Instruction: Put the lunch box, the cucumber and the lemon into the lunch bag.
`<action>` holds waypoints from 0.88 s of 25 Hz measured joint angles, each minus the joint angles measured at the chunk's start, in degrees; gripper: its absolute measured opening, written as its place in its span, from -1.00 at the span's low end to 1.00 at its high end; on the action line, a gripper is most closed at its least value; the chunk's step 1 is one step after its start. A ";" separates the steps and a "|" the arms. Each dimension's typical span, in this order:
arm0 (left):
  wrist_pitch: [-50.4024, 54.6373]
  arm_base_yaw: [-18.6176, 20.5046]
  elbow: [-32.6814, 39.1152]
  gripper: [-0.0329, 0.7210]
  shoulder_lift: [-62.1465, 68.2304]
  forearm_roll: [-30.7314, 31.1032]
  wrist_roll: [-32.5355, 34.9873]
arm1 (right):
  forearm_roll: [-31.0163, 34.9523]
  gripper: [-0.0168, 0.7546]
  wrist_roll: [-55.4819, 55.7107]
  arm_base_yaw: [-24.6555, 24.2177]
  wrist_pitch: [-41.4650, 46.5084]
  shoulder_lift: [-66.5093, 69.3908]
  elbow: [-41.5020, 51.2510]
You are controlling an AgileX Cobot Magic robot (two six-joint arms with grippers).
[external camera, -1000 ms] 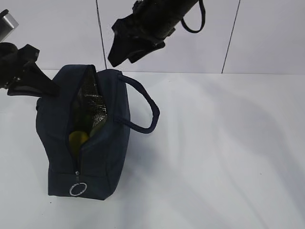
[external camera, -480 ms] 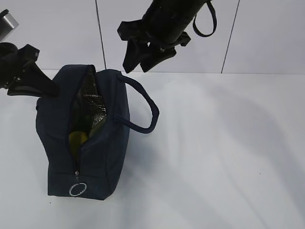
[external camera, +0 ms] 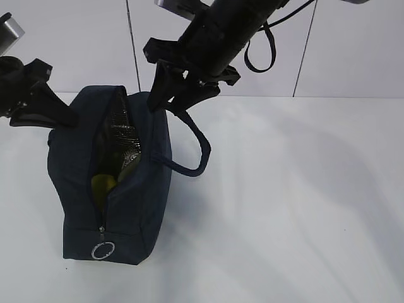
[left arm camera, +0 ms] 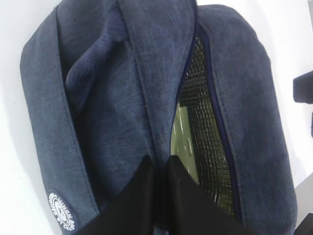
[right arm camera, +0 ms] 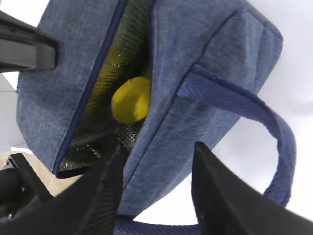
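Observation:
The navy lunch bag [external camera: 142, 189] stands on the white table with its top zipper open. Inside, the yellow lemon [right arm camera: 131, 100] [external camera: 103, 184] lies against the silvery lining. The pale green lid of the lunch box [left arm camera: 182, 137] shows through the opening. The cucumber is hidden. My left gripper [left arm camera: 159, 161] [external camera: 63, 117] is shut on the bag's fabric edge beside the opening. My right gripper [right arm camera: 159, 147] [external camera: 169, 104] is open. Its fingers are over the bag's right wall at the far end, above the handle [right arm camera: 274, 132], both still outside the opening.
A metal ring pull [external camera: 103, 250] hangs at the near end of the zipper. The second loop handle [external camera: 199, 148] sticks out to the right over the white table [external camera: 303, 208]. A tiled wall [external camera: 353, 44] rises behind.
The right arm has come down, from above the bag to its far right edge, and its jaws have narrowed a little. The left gripper and bag have stayed put.

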 joint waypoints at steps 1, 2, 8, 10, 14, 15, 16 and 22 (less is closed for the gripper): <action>0.00 0.00 0.00 -0.89 0.00 0.00 0.00 | 0.00 0.00 0.00 0.28 0.00 0.00 0.00; 0.00 0.00 0.00 -0.89 0.00 0.00 0.00 | 0.00 0.00 0.00 0.71 0.00 0.00 0.00; 0.00 0.00 0.00 -0.89 0.00 0.00 0.00 | -3.71 0.00 0.00 2.89 0.00 0.16 0.00; 0.00 0.00 0.00 -0.89 0.00 0.00 0.00 | -4.70 0.00 0.00 3.10 0.00 0.46 0.00; 0.00 0.00 0.00 -0.89 0.00 0.00 0.00 | -5.04 0.00 0.00 3.10 0.00 1.36 0.00; 0.00 0.00 0.00 -0.89 0.00 0.00 0.00 | -4.93 0.00 0.00 3.10 0.00 1.75 0.00; 0.00 0.00 0.00 -0.89 0.00 0.00 0.00 | -4.67 0.00 0.00 3.10 0.00 1.96 0.00; 0.00 0.00 0.00 -0.89 0.00 0.00 0.00 | -1.88 -0.29 -0.84 3.10 -0.11 3.97 0.00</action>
